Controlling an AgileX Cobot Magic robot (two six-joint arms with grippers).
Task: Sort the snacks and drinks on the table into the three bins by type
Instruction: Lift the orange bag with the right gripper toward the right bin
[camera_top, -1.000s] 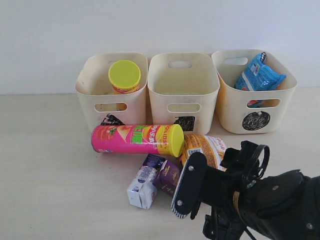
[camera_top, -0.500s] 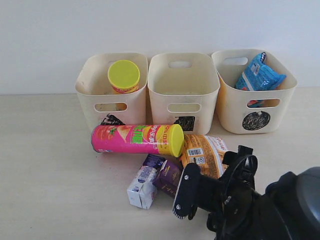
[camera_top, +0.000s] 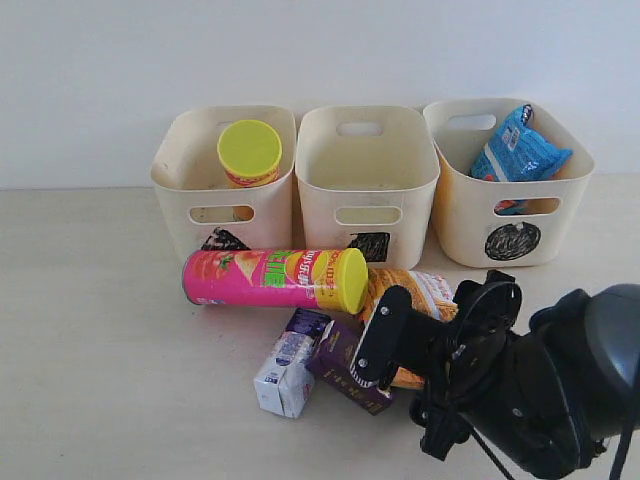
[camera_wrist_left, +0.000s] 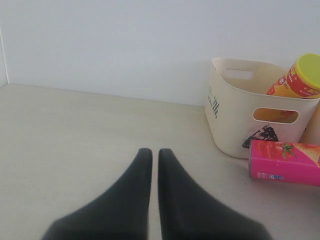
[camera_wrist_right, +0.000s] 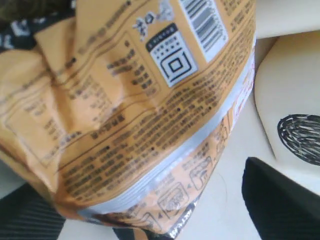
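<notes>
**Right claw** (camera_wrist_right: 145, 182): we see it spread wide astride the orange bag (camera_top: 425, 288). One finger (camera_wrist_right: 282, 200) stands clear of the foil, so nothing is clamped.

**Left claw** (camera_wrist_left: 151, 155): it sits high over the surface (camera_top: 100, 330), its tips nearly meeting and holding nothing.

**Orange bag:** it lies on the surface in front of the square bin (camera_top: 320, 200) and the circle bin (camera_top: 460, 220). On its back we read a barcode (camera_wrist_right: 205, 22) and a square scan code (camera_wrist_right: 170, 62). The fine print is too small for us to read.

**Cartons:** just beside the bag, the purple carton (camera_top: 340, 352) touches the white and blue carton (camera_top: 284, 375).

**Pink can** (camera_top: 265, 278): it lies on its side behind the cartons. We cannot read its green and yellow lettering, but a tomato (camera_wrist_left: 286, 148) is pictured near its base.

**Bins:** the yellow-red can (camera_top: 249, 155) leans in the triangle bin (camera_top: 180, 190), and the blue bag (camera_top: 518, 150) stands in the circle bin.
</notes>
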